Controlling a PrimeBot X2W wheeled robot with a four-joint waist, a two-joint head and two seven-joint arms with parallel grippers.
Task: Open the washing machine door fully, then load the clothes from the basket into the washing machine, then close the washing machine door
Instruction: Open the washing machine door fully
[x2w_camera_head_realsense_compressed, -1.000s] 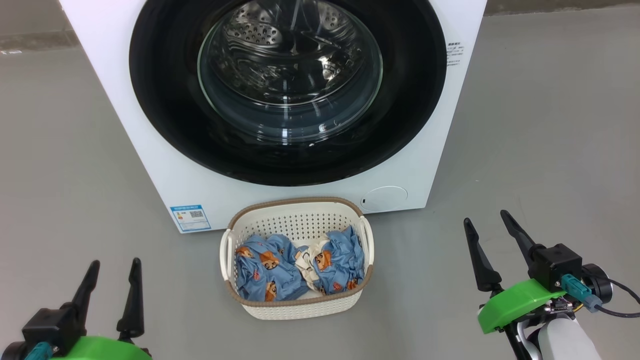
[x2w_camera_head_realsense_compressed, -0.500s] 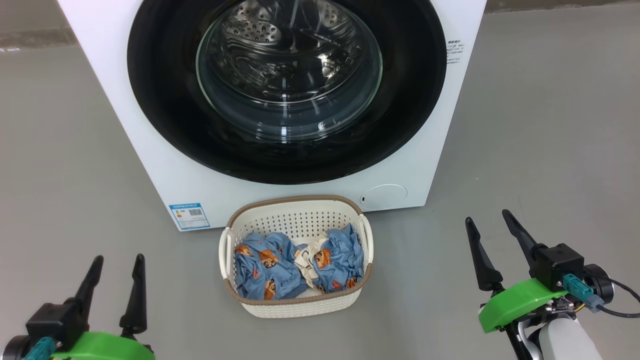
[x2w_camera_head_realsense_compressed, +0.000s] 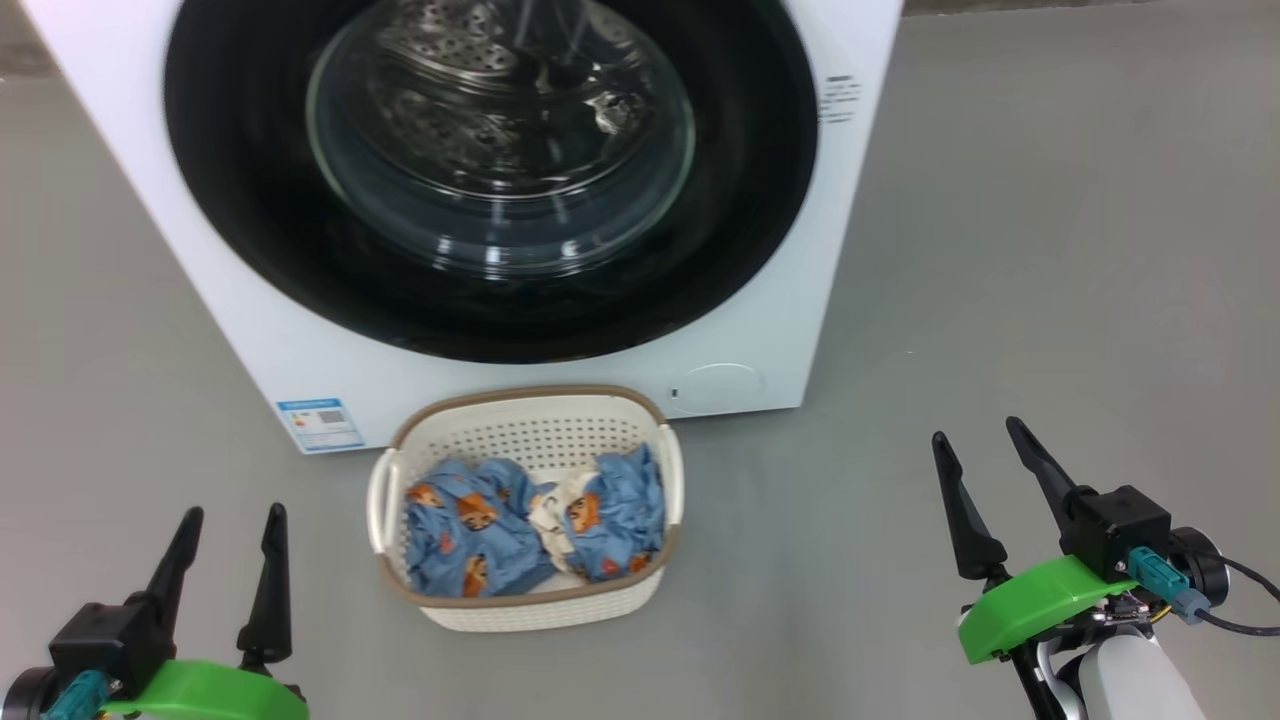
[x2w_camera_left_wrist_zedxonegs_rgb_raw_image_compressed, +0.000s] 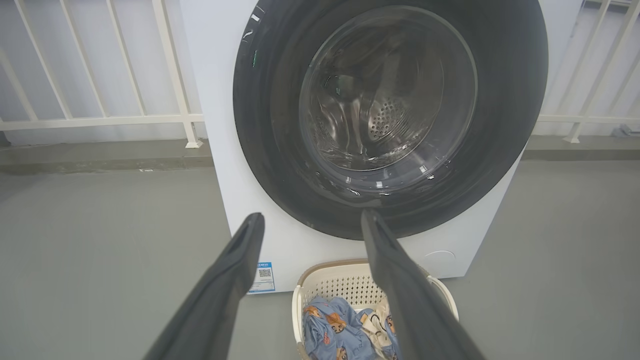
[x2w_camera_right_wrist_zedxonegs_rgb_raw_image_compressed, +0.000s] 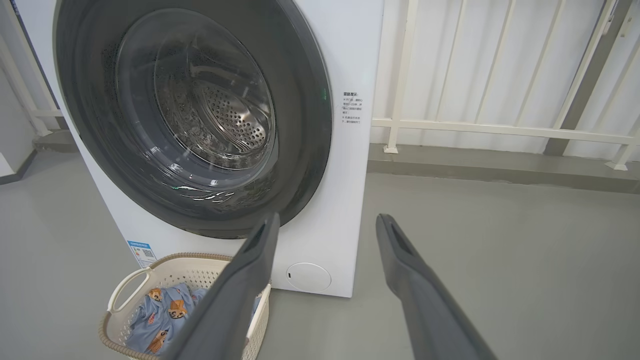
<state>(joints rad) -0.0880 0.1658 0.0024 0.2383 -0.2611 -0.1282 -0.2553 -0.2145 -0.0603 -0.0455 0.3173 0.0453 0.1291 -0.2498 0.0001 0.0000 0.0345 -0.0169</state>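
1. The washing machine door is shut, flush with the washing machine front.
2. The basket of clothes stands on the floor just below it; a low reach could knock it aside.
3. The left gripper and right gripper are spread and empty, well short of the door; their fingers may slip off its glossy rim.

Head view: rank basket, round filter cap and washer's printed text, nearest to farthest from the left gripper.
1. basket, on the floor right of the left gripper.
2. round filter cap, low right on the washing machine.
3. printed text, higher up its right edge.
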